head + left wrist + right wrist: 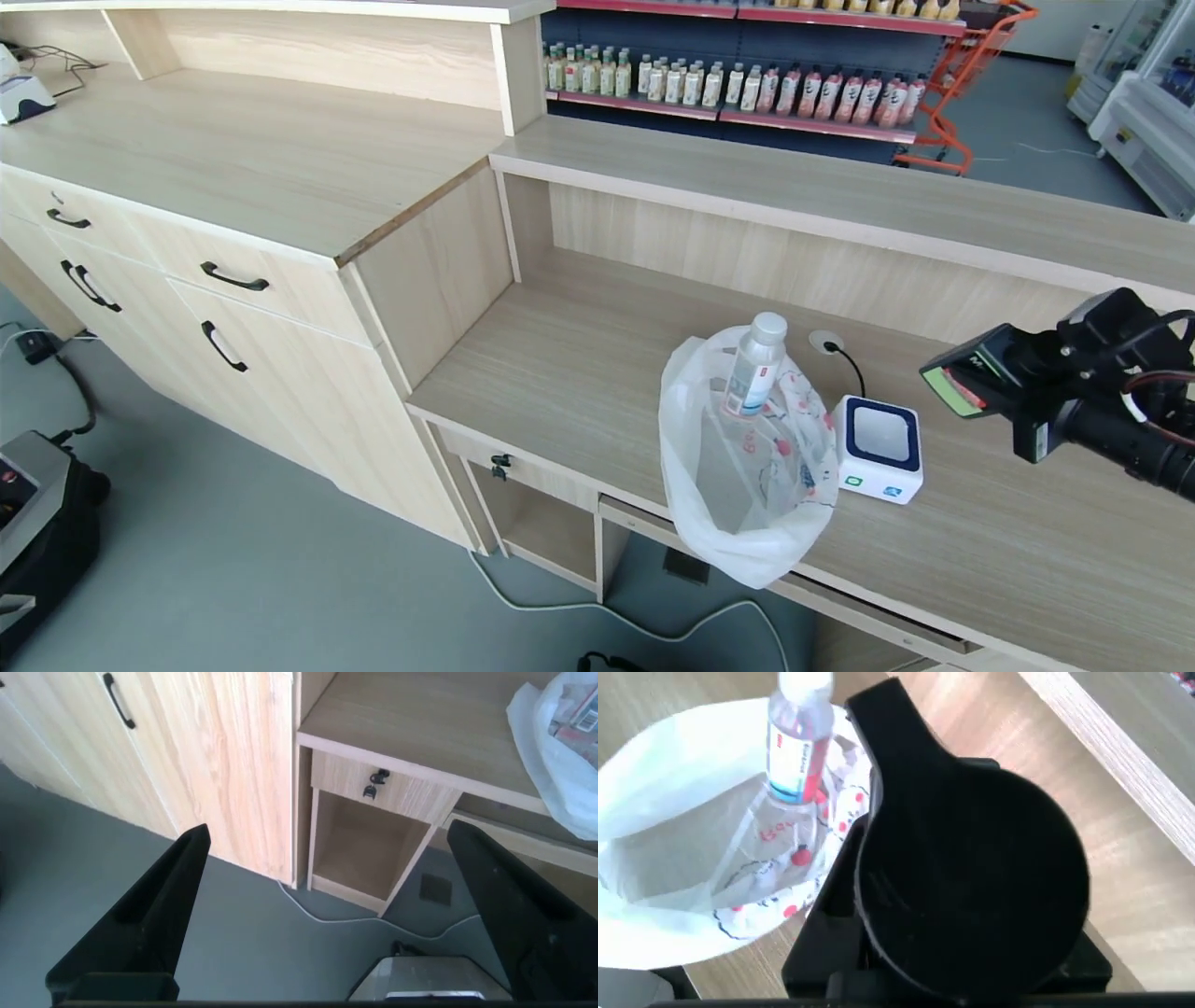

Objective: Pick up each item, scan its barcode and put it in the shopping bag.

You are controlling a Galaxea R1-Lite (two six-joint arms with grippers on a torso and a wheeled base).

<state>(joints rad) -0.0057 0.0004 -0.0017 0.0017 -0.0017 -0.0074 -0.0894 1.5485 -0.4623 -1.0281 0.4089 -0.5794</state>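
Observation:
A white plastic shopping bag (747, 485) stands open on the low wooden counter (579, 373), near its front edge. A clear bottle (754, 369) with a white cap stands upright inside it, also seen as the bottle (796, 742) in the bag (663, 849). The white barcode scanner (880, 448) sits just right of the bag. My right gripper (966, 383) hangs above the counter, right of the scanner; a black rounded shape (971, 868) blocks much of its wrist view. My left gripper (327, 915) is open and empty over the floor before the counter.
A cable runs from the scanner to a grommet (826, 343) in the counter. A taller counter with drawers (233, 187) rises on the left, and a raised ledge (840, 196) runs behind. A small keyed drawer (374, 782) sits under the counter edge.

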